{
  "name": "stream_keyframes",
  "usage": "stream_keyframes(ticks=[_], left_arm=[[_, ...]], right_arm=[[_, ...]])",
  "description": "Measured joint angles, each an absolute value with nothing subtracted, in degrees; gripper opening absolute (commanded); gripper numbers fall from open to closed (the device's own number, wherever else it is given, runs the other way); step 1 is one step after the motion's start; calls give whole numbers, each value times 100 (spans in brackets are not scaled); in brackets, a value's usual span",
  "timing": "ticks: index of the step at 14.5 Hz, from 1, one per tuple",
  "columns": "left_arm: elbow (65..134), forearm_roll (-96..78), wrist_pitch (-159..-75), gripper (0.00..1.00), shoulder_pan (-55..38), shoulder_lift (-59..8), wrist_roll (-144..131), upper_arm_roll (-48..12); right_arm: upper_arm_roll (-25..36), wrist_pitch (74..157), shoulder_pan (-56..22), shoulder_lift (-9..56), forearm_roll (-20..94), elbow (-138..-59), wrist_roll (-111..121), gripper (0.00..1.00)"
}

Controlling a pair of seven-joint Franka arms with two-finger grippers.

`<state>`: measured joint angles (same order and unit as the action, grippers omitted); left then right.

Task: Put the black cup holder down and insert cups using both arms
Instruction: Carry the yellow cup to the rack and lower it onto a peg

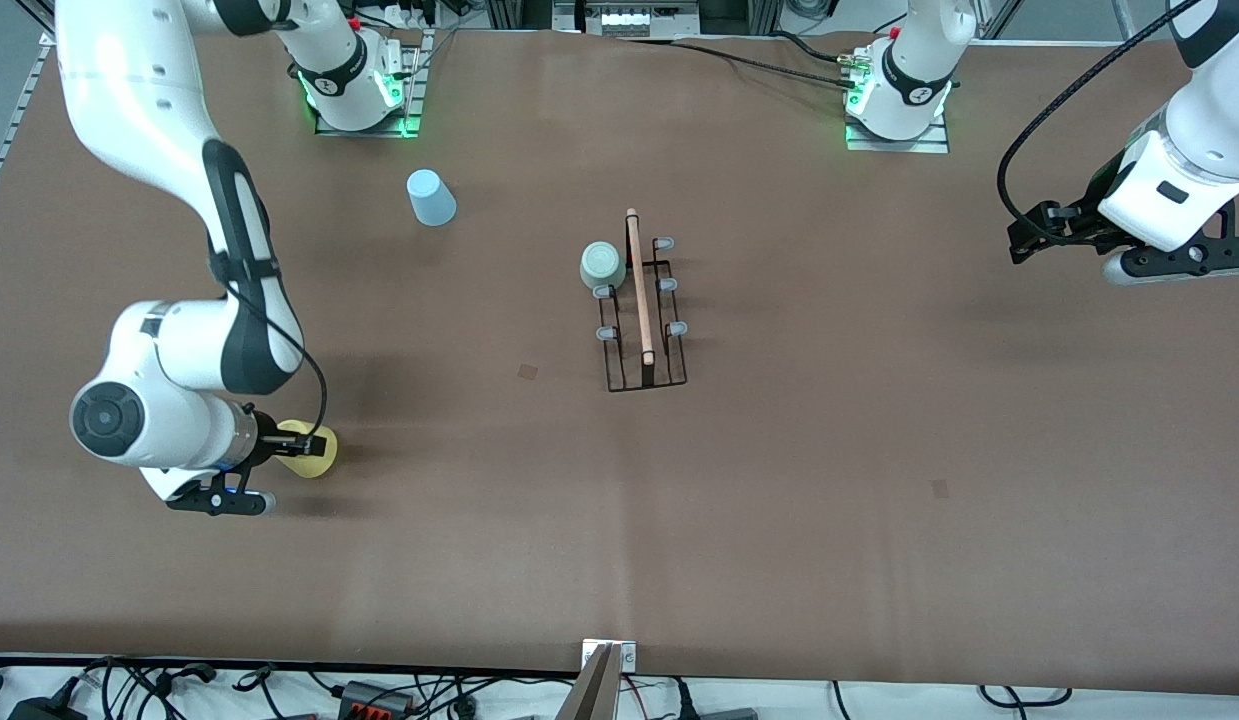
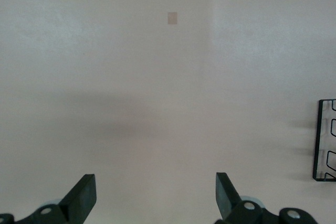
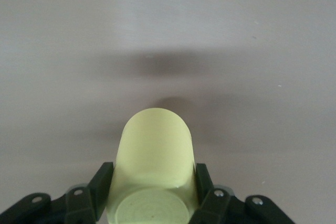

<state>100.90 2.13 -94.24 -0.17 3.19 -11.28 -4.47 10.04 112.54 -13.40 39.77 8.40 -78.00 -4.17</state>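
Observation:
The black cup holder (image 1: pixel 644 312) stands mid-table, its wooden bar pointing toward the front camera. A pale green cup (image 1: pixel 602 265) sits on one of its pegs, on the side toward the right arm's end. A light blue cup (image 1: pixel 431 197) stands upside down on the table near the right arm's base. My right gripper (image 1: pixel 301 446) is shut on the yellow cup (image 1: pixel 314 452), held upside down low over the table; the right wrist view shows the cup (image 3: pixel 155 150) between the fingers (image 3: pixel 102 179). My left gripper (image 1: pixel 1021 240) is open and empty over the left arm's end; its wrist view shows the fingertips (image 2: pixel 84 195) wide apart.
The brown table cover (image 1: pixel 829 450) carries two small dark marks (image 1: pixel 528 371). One corner of the holder's base (image 2: pixel 325 140) shows in the left wrist view. Cables and plugs lie along the table's front edge (image 1: pixel 379 690).

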Motion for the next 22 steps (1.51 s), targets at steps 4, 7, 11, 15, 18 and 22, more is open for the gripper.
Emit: stream_keyframes(ticks=[4, 7, 11, 15, 18, 22], left_arm=[[10090, 213, -9424, 100, -18, 319, -1128, -447], [10089, 213, -9424, 100, -20, 319, -1128, -447], [10089, 213, -9424, 100, -22, 319, -1126, -447], [10089, 213, -9424, 100, -24, 319, -1126, -447], [10089, 213, -9424, 100, -24, 319, -1126, -447], [10089, 213, -9424, 100, -24, 319, -1125, -447]], right_arm=[[426, 10905, -1503, 3468, 1287, -7770, -652, 17], [152, 10575, -1930, 3441, 1327, -7599, -759, 17], [127, 10356, -2865, 3438, 1331, -7276, -1159, 18], [156, 10434, -3596, 3497, 1188, -7234, -1592, 17], [165, 10705, -3916, 3640, 992, -7233, -1830, 17], [175, 11106, -4021, 3810, 986, -7233, -1837, 18]])
